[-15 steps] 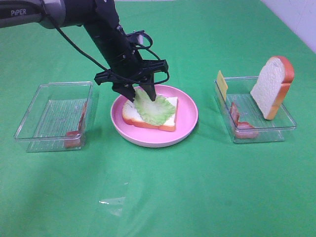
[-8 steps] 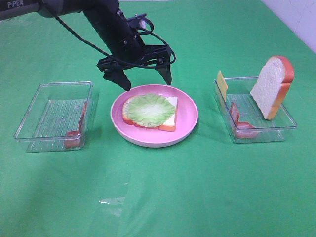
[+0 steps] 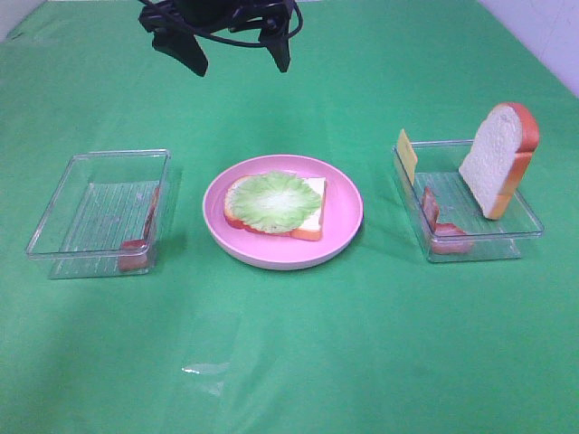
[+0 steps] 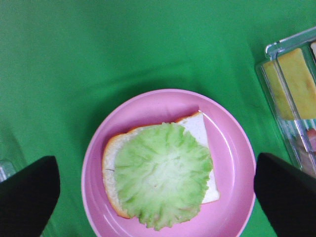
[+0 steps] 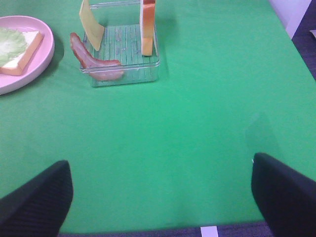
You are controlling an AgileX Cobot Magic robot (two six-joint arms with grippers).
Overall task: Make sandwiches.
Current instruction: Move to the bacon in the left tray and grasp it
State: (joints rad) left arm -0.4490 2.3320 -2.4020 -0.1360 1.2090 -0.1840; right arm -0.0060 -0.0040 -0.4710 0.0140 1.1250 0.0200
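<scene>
Pale green lettuce leaf [image 3: 272, 200] tops white bread slice [image 3: 314, 206] on round pink plate [image 3: 348, 217]; left gripper [image 3: 237, 61] hangs spread, empty, at twelve o'clock; reddish-brown bacon strip [image 3: 445, 238] likely next.

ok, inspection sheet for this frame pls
Surface: green cloth; shiny patch near the front, glare or film, cannot tell.
Job's things: lettuce lies on a bread slice on the pink plate; second bread slice stands leaning in the right tray, with cheese slice and bacon strip; second bacon strip in the left tray.
Clutter: nothing seen.
Grippers: left gripper open, empty, raised beyond the plate; right gripper open, empty, over bare cloth.
Cables: black cable looped at the left gripper.
Surroundings: pale wall past the far right corner.
</scene>
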